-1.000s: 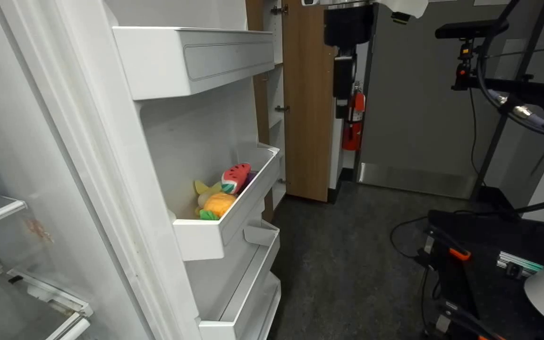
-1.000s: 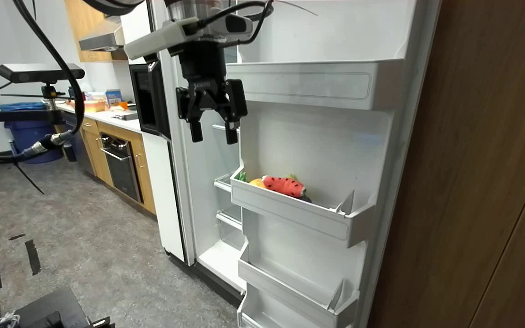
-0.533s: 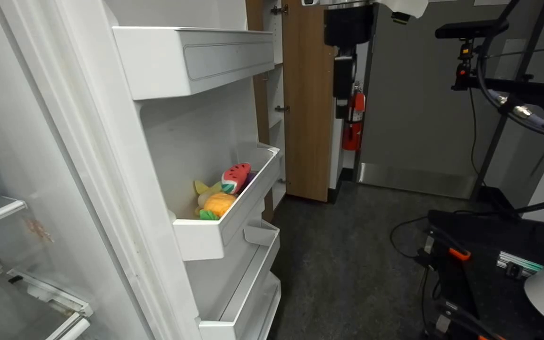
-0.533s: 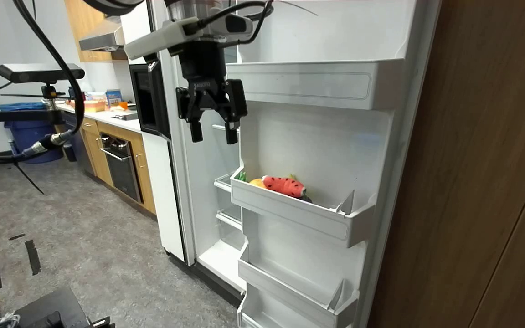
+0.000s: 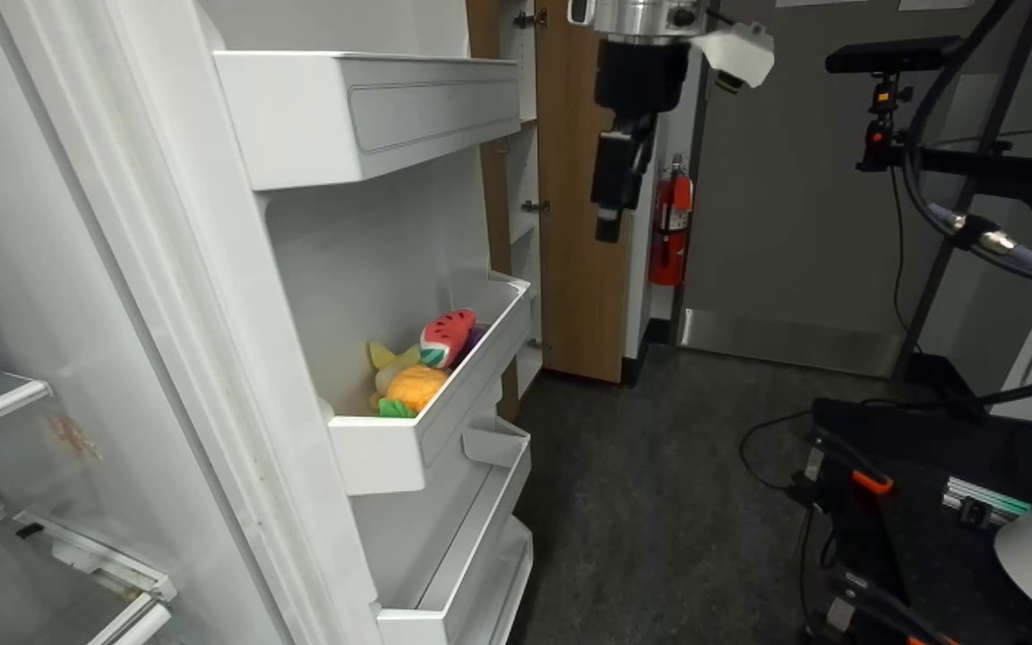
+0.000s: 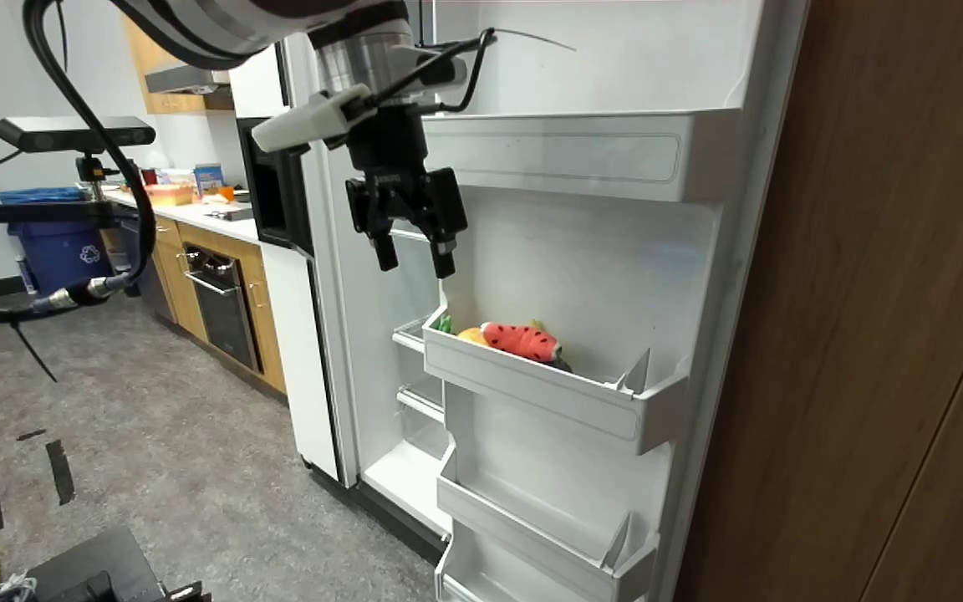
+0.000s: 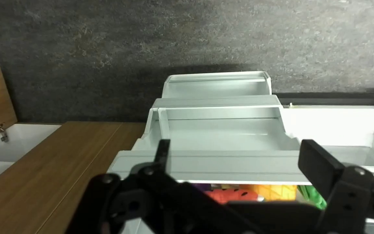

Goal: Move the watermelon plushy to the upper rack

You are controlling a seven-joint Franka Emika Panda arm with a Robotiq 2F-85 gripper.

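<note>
Matte black two-finger pincer (image 6: 415, 262): spread wide, big gap between the tips. It hung in midair in front of the smooth white fridge door (image 6: 582, 267), pointing down with a slight lean, tips toward the door.
White jointed arm (image 6: 231, 29): slanted across the upper left in an exterior view, then bent down at a shiny silver metal wrist (image 6: 364, 63), with an off-white blocky housing (image 6: 302, 121) sticking out sideways.
Long shallow white plastic upper rack (image 6: 557, 155): smooth, boxy, rounded outline on the front. Couldn't see inside it, tbh.
Red-pink watermelon plushy (image 5: 448, 339): soft and plump, dark seed spots, white-and-green rim. It was in the white plastic tray (image 6: 532, 389) right below the upper rack, up by the front lip.
Round orange plush with green leaves (image 5: 417, 388): right beside the watermelon.
Pale yellow plush toy (image 5: 393, 367): pointy bits sticking up, nearer the back of that tray.
Dark purple thing (image 5: 478, 337): mostly hidden behind the watermelon, shape unclear.
Lower white plastic trays (image 6: 523, 527): similar shallow shape, stacked beneath.
Brown wood-grain panel (image 6: 891, 301): flat, beside the door.
</note>
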